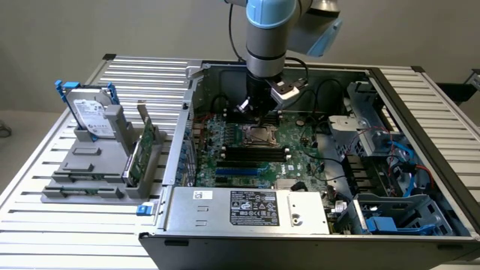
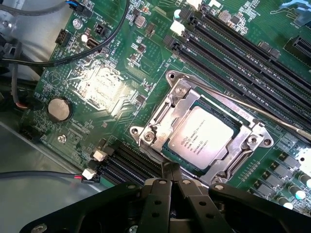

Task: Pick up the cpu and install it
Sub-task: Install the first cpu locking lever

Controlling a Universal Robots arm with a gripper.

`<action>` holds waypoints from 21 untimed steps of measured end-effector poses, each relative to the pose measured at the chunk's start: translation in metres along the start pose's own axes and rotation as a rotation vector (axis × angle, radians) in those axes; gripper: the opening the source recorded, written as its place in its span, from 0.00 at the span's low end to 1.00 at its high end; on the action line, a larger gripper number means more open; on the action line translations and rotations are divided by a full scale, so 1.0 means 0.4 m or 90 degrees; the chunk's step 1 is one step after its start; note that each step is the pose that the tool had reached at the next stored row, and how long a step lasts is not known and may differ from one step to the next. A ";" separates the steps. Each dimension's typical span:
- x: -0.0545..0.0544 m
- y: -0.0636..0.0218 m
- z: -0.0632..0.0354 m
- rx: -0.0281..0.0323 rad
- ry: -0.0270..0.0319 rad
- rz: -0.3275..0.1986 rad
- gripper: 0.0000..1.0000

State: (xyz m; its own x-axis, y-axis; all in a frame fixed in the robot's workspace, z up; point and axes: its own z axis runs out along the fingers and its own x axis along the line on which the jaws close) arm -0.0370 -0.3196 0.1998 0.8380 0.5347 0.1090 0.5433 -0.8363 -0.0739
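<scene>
The cpu (image 2: 201,136) is a small square chip with a silvery top. It lies flat inside the metal socket frame (image 2: 158,124) on the green motherboard (image 2: 97,87). In the exterior view the cpu (image 1: 260,135) sits at the middle of the board inside the open computer case (image 1: 300,70). My gripper (image 2: 171,170) is shut, its black fingertips meeting just beside the socket frame's edge with nothing between them. Seen from outside, the gripper (image 1: 251,114) hangs straight down just above the socket.
A grey holder (image 1: 90,169) on the slatted table (image 1: 67,236) holds a silver hard drive (image 1: 94,115) with a blue bracket and a thin green card (image 1: 143,149). Black memory slots (image 2: 252,53), cables (image 2: 73,53), a power supply (image 1: 251,208) and a drive cage (image 1: 383,140) surround the socket.
</scene>
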 end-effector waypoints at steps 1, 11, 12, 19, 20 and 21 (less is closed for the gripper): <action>0.001 0.000 0.000 0.0000 0.0000 0.000 0.11; 0.002 0.000 -0.009 0.0028 -0.0041 0.001 0.11; 0.002 -0.001 -0.012 0.0040 -0.0061 0.001 0.11; -0.001 -0.009 -0.036 0.0124 -0.0196 0.003 0.11; 0.000 -0.012 -0.039 0.0135 -0.0212 0.003 0.11; 0.001 -0.014 -0.043 0.0143 -0.0221 0.003 0.11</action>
State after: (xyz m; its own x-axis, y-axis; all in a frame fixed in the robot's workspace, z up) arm -0.0405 -0.3167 0.2172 0.8416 0.5349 0.0741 0.5399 -0.8361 -0.0967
